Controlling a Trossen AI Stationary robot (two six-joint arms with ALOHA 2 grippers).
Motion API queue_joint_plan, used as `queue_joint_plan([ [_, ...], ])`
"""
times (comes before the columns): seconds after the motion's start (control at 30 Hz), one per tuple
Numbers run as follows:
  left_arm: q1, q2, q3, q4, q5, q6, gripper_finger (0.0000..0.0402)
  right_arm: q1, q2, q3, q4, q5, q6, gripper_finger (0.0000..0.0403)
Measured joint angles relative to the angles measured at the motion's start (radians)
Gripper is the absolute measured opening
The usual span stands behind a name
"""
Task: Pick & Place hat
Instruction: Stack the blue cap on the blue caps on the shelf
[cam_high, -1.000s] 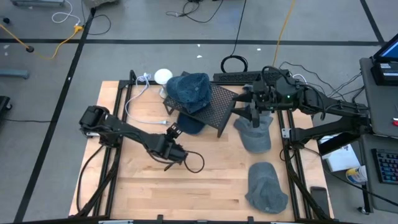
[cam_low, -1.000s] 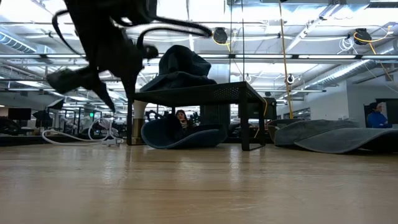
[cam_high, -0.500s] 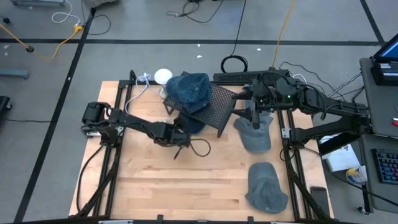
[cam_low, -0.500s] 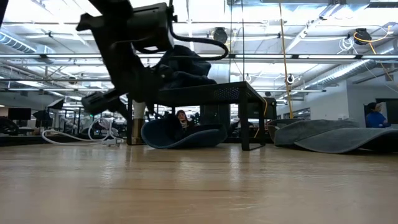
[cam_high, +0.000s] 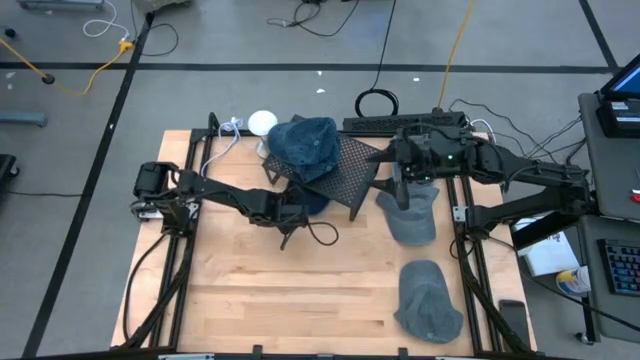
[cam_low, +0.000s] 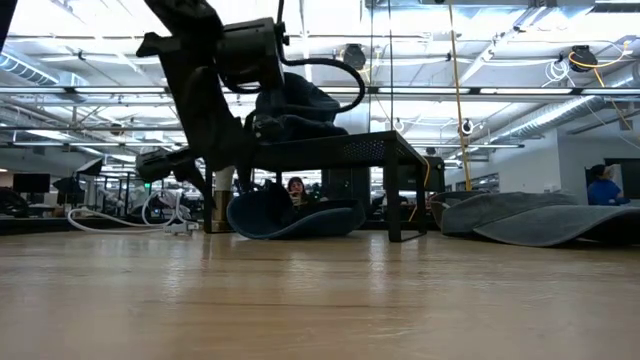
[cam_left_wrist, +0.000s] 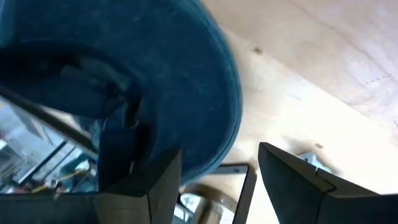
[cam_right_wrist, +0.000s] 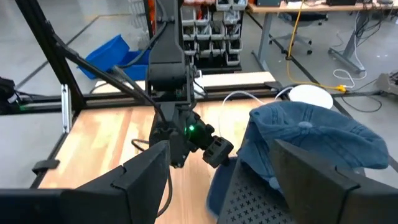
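Two grippers are working near the table's (cam_high: 240, 290) back edge. The left gripper (cam_high: 291, 213), fingers parted, is straddling the blue hat's (cam_left_wrist: 186, 93) brim under the rack (cam_high: 345, 175). The right gripper (cam_high: 398, 183) is hovering spread wide, grasping nothing.

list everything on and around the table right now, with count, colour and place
blue hats: 2, dark blue, one on top of the mesh stand, one under it on the table
grey hats: 2, grey, right side of the table, one near the stand, one toward the front edge
mesh stand: 1, black, back centre of the table
white round object: 1, white, back edge left of the stand
left end effector: 1, dark, open, at the lower blue hat
right end effector: 1, dark, open, beside the stand
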Motion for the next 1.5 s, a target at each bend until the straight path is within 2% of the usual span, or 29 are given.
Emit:
queue_joint_plan([
  [0.2,0.000,0.045,-0.098,0.126,-0.053,0.078,0.0201,0.000,0.032,0.000,-0.007,0.000,-0.008,0.0270],
  [0.33,-0.003,0.074,-0.181,0.311,-0.160,0.137,0.0187,0.000,0.044,0.000,-0.001,0.000,-0.011,0.0270],
  [0.57,-0.002,0.082,-0.230,0.431,-0.209,0.067,0.0159,0.000,0.049,0.000,0.001,-0.002,-0.011,0.0269],
  [0.7,-0.012,0.083,-0.232,0.439,-0.214,0.048,0.0111,0.000,0.049,0.000,0.001,0.000,-0.009,0.0269],
  [0.83,-0.038,0.083,-0.232,0.440,-0.223,0.037,0.0023,0.000,0.048,0.000,0.002,0.000,-0.006,0.0269],
  [1.03,-0.114,0.079,-0.231,0.423,-0.234,0.008,0.0008,0.000,0.045,0.000,0.008,0.000,0.064,0.0269],
  [1.13,-0.189,0.044,-0.230,0.376,-0.216,-0.030,0.0008,0.000,0.043,0.000,0.008,0.000,0.097,0.0269],
  [1.23,-0.280,-0.023,-0.226,0.293,-0.156,-0.108,0.0008,0.000,0.043,0.000,-0.001,-0.001,0.102,0.0269],
  [1.5,-0.463,-0.239,-0.082,0.036,0.131,-0.572,0.0008,0.000,0.043,0.000,0.005,-0.001,0.148,0.0269],
])
